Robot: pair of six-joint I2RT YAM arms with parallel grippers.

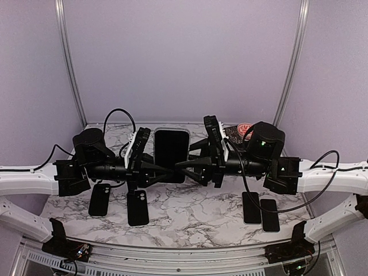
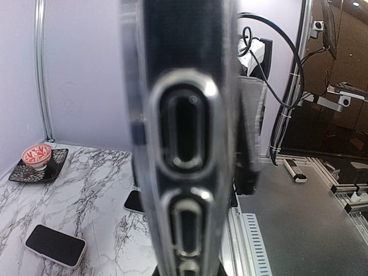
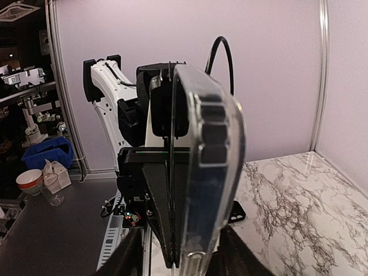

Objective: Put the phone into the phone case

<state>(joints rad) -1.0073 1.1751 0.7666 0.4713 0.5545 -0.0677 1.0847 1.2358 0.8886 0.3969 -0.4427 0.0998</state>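
A black phone (image 1: 171,148) sits inside a clear phone case (image 1: 188,150) and is held upright above the table's middle, between both grippers. My left gripper (image 1: 163,171) pinches its lower left side and my right gripper (image 1: 181,167) is open at its lower right side. In the left wrist view the case's edge (image 2: 184,144), with its button cut-outs, fills the frame and hides my fingers. In the right wrist view the clear case (image 3: 210,172) stands edge-on between my right fingers (image 3: 125,256), with the left gripper (image 3: 172,230) shut opposite it.
Two dark phones (image 1: 99,199) (image 1: 138,207) lie front left and two more (image 1: 251,207) (image 1: 269,214) front right. A red-and-white cup on a black coaster (image 1: 244,131) stands at the back right. It also shows in the left wrist view (image 2: 37,156).
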